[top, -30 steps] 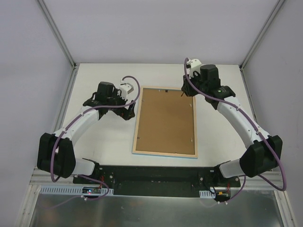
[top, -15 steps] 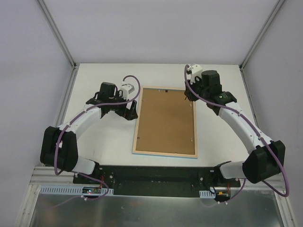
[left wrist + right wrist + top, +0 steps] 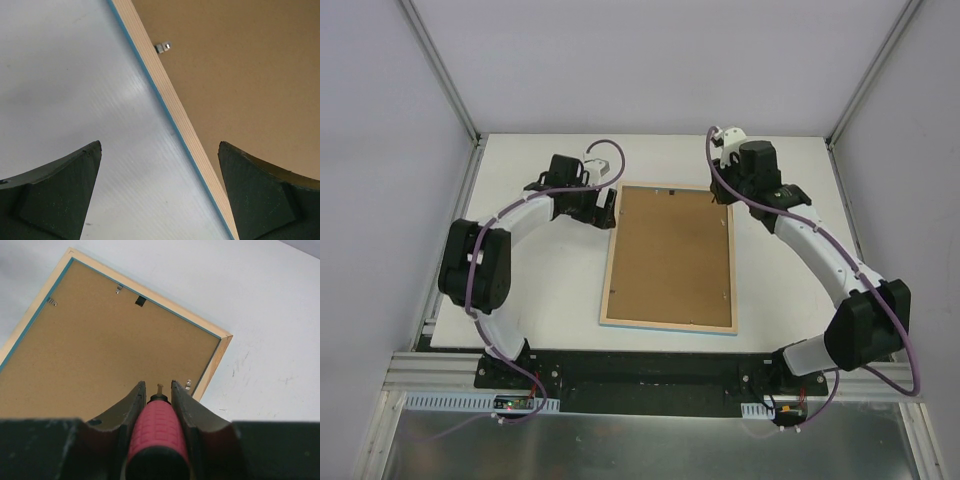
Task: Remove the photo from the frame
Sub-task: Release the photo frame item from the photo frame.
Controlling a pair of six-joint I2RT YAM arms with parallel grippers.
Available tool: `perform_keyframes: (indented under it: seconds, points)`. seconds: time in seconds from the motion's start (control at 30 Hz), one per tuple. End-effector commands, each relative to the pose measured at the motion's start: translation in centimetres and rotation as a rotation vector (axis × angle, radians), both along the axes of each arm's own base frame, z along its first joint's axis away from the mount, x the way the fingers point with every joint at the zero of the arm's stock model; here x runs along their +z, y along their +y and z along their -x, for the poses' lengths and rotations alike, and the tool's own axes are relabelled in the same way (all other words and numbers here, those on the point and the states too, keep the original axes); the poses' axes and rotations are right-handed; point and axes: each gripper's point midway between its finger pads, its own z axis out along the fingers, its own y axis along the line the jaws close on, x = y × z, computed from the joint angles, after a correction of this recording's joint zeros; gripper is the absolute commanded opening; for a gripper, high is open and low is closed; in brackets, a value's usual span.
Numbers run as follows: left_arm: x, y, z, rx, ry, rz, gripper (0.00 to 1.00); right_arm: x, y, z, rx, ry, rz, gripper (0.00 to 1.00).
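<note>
The frame (image 3: 611, 270) lies face down on the table, its pale wood rim and thin blue edge around a brown backing board (image 3: 670, 260). The photo is hidden under that board. My left gripper (image 3: 605, 208) is open near the frame's far left corner; in the left wrist view (image 3: 160, 145) its fingers straddle the rim (image 3: 170, 95), one over the table, one over the board. My right gripper (image 3: 158, 384) is shut on a red-handled tool (image 3: 157, 427). The tool's tip points at the board beside a small metal clip (image 3: 188, 385) near the far right corner (image 3: 725, 197).
More metal clips (image 3: 119, 289) (image 3: 52, 301) and a black hanger tab (image 3: 141, 301) sit on the backing board's other edges. Another clip (image 3: 162, 47) shows by the left rim. White table (image 3: 540, 290) surrounds the frame; grey walls enclose it.
My left arm has swung away from me, carrying its open gripper along the frame's left edge toward the far left corner. The right gripper has stayed near the far right corner with the tool.
</note>
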Motion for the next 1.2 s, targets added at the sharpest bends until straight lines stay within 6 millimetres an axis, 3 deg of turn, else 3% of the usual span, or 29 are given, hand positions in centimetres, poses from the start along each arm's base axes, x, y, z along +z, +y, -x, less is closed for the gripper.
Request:
perform_keyframes:
  seconds: [0.0, 0.13, 0.4, 0.5, 0.83, 1.17]
  points:
    - [0.1, -0.1, -2.8, 0.091, 0.015, 0.017, 0.99, 2.6, 1.0, -1.9, -0.011, -0.068, -0.06, 0.01]
    - [-0.7, -0.7, -3.3, 0.152, 0.092, 0.052, 0.99, 3.0, 1.9, -3.5, -0.018, -0.067, -0.084, 0.01]
    - [-1.2, -2.1, -3.3, 0.167, 0.177, 0.121, 0.99, 2.7, 4.5, -9.9, -0.096, -0.011, -0.14, 0.01]
    - [-1.9, -2.8, -2.7, 0.151, 0.234, 0.156, 0.99, 2.6, 6.4, -11.8, -0.076, 0.003, -0.179, 0.01]
    - [-4.6, -4.1, 0.2, 0.135, 0.417, 0.233, 0.99, 0.9, 10.9, -14.1, -0.003, 0.08, -0.328, 0.01]
    - [-5.5, -4.4, 0.2, 0.194, 0.472, 0.26, 0.98, -1.8, 11.8, -16.4, -0.06, 0.135, -0.355, 0.01]
